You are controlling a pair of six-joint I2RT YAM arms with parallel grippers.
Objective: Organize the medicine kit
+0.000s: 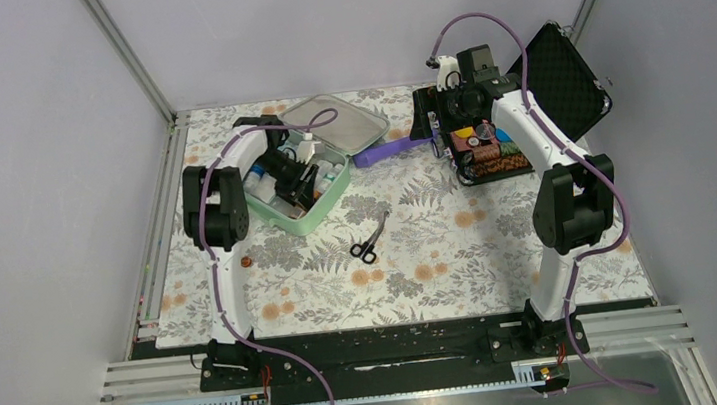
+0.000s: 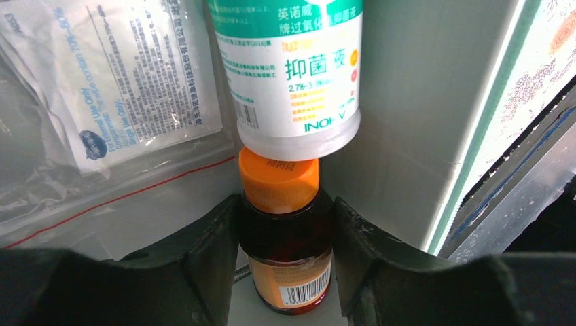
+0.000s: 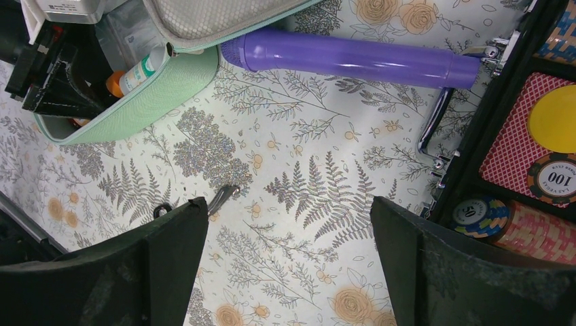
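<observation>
Left of centre on the table, the medicine kit (image 1: 288, 220) lies open with its tray mouth up. Its lid (image 1: 341, 124) is thrown back toward the far right, so the opened case runs from near-left to far-right, set diagonally to the table edge.

Inside the kit, the left gripper (image 2: 285, 217) has its fingers (image 2: 210, 258) at both sides of a brown bottle (image 2: 289, 251) and is opening to let it go. The bottle's long axis lies along the gripper's reach. Its orange cap (image 2: 278, 178) points away from the wrist and meets the base of a white bottle (image 2: 292, 75). Bagged sachets (image 2: 109, 81) lie to the left of both.

Packing looks partly done, since several items are in the tray and the brown bottle is only now being let go. Just off the kit's near-right side lie scissors (image 1: 370, 240). A purple tube (image 3: 353, 61) lies against the kit's right corner below the lid. Both are outside, and I judge they may belong inside. The lid is not yet closed.

Further right of the kit, the right gripper (image 3: 289, 224) hangs over bare cloth, spread wide and empty, beside a black case (image 1: 562, 70) of chips.
</observation>
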